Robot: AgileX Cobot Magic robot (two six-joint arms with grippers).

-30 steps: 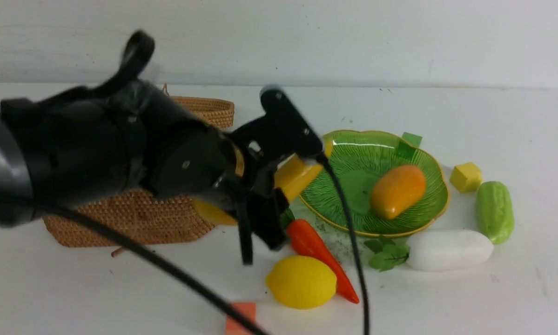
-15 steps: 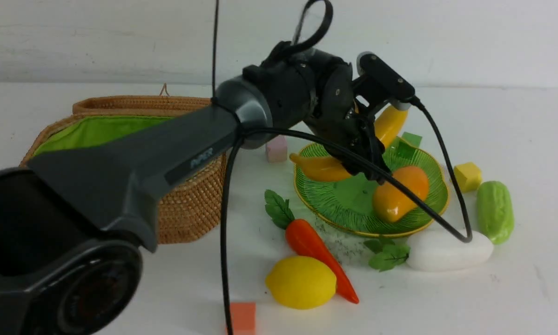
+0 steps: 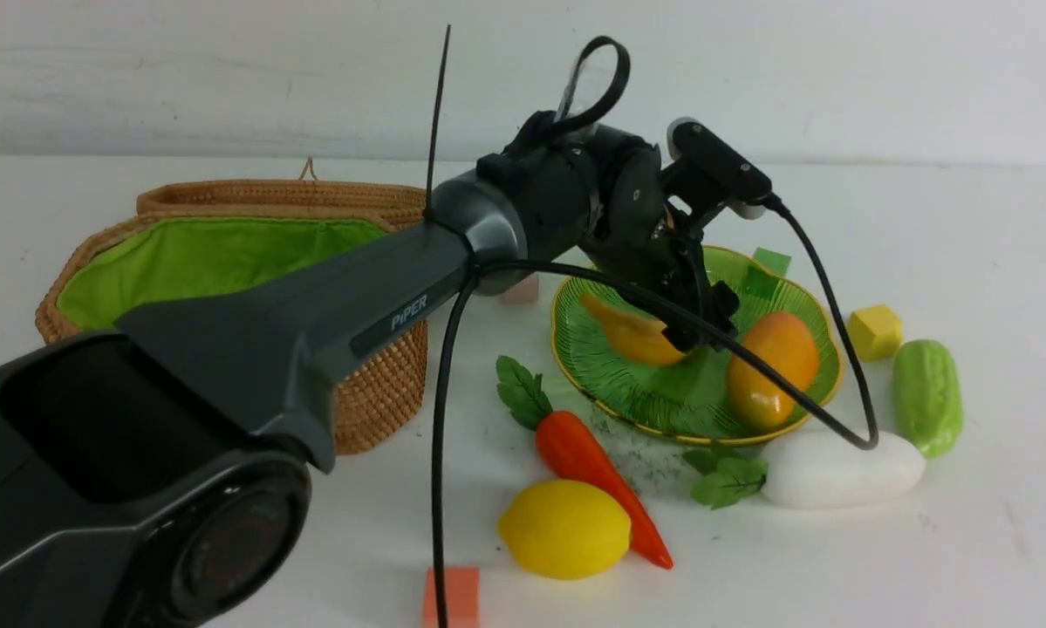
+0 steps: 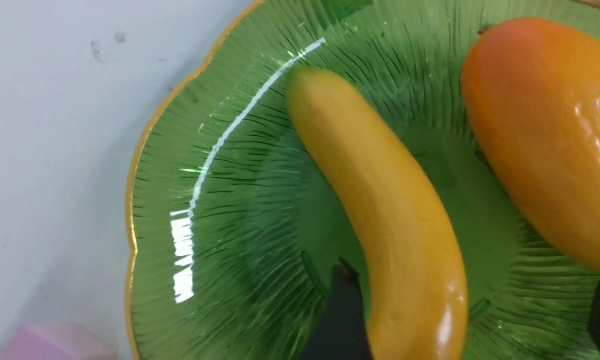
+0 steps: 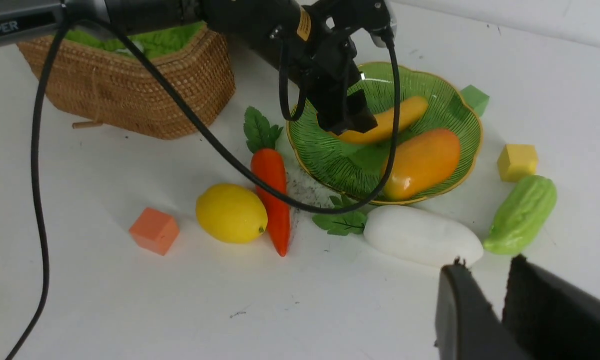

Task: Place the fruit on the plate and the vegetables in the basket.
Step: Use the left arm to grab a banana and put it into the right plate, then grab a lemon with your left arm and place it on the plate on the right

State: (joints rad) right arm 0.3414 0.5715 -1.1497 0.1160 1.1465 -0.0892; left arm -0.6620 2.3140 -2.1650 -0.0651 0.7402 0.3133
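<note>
Now the left fingers (image 3: pixel 701 327) are spread wide, letting go of the banana (image 3: pixel 632 331) on the plate (image 3: pixel 601 371). Next, the lemon (image 3: pixel 564 529) sits nearer this arm, while the right fingers (image 5: pixel 500 300), nearly closed and empty, hang high above the table.

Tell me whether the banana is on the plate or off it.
On it. The banana lies inside the plate beside the mango, with the left gripper jaws standing apart on either side of it.
</note>
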